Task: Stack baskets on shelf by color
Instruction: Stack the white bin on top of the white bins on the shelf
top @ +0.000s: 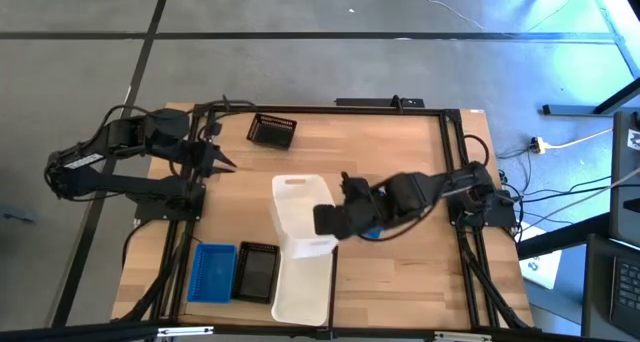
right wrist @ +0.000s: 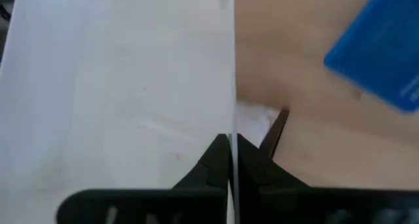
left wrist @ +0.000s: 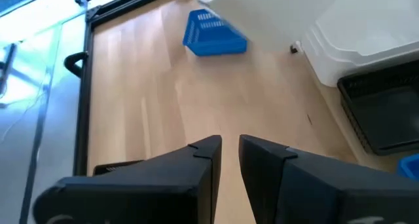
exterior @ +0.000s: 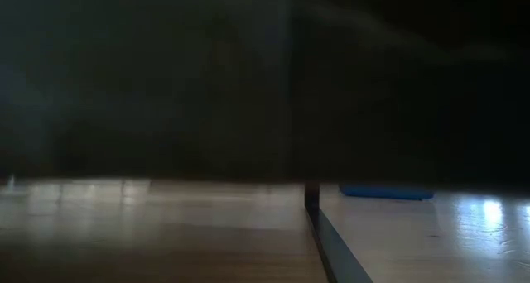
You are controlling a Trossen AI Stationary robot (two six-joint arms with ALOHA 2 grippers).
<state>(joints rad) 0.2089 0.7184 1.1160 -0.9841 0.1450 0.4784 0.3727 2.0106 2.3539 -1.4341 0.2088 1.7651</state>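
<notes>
My right gripper [top: 335, 219] is shut on a white basket [top: 300, 210] in the middle of the shelf [top: 400, 142]. That basket overlaps the far end of a second white basket [top: 305, 287] at the near edge. A black basket [top: 257, 272] and a blue basket [top: 212, 272] stand left of the second one. Another black basket [top: 272, 130] sits near the far rail. A blue basket [right wrist: 380, 54] lies under my right arm. My left gripper [left wrist: 230, 152] hovers open over bare wood at the left, holding nothing. My right gripper pinches the white basket's thin right side wall [right wrist: 233, 112] between its two fingers, one finger [right wrist: 211, 160] inside the basket and the other outside. The fingers come from above, pointing down. Whether the basket rests on the white one below, I cannot tell.
Black metal rails [top: 455, 162] edge the board on all sides. Bare wood lies open on the right half and around my left gripper [top: 222, 162]. The low view is mostly dark; it shows a rail post [exterior: 312, 196] and a blue basket [exterior: 385, 192].
</notes>
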